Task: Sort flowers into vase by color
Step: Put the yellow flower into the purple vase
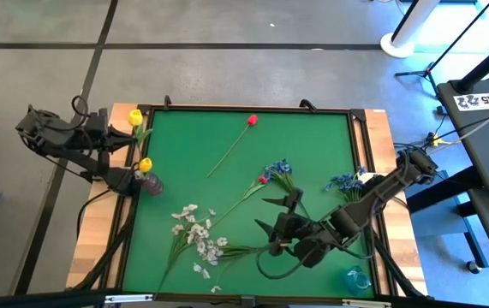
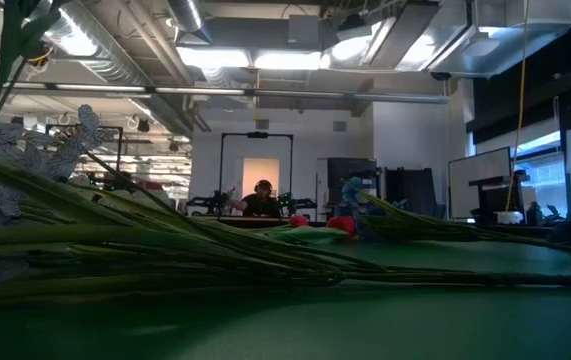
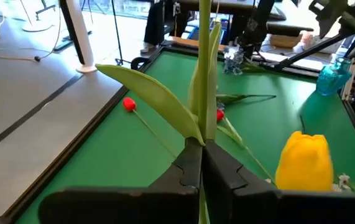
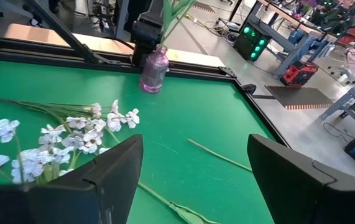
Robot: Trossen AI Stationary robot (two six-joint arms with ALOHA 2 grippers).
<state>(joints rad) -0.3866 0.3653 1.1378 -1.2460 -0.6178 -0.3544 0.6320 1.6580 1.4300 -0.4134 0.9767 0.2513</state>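
My left gripper [image 1: 122, 130] hovers over the table's left edge, shut on a yellow tulip [image 1: 135, 118]. In the left wrist view its stem [image 3: 201, 74] and a long leaf [image 3: 152, 93] rise from the fingers [image 3: 189, 165]. A second yellow tulip [image 1: 146, 164] stands in the purple vase [image 1: 152, 183]. One red tulip [image 1: 253, 121] lies at the far middle of the green mat, another [image 1: 263, 180] nearer the centre. Blue sprays [image 1: 278, 168] and white sprays [image 1: 197, 235] lie on the mat. My right gripper [image 4: 196, 180] hangs open above the mat, beside the white sprays [image 4: 71, 137]. My left gripper pinches the yellow tulip's green stem [image 3: 202, 134] between its two shut fingers, just below where the long leaf branches off. The fingers reach in from the table's left, slanting slightly down, and lie across the stem. The tulip is lifted clear of the table.
A teal vase [image 1: 357, 279] stands at the near right corner of the mat. More blue blossoms [image 1: 347, 181] lie by the right arm. Loose green stems [image 2: 215, 255] cross the near part of the mat. A raised black frame [image 1: 253, 109] borders the mat.
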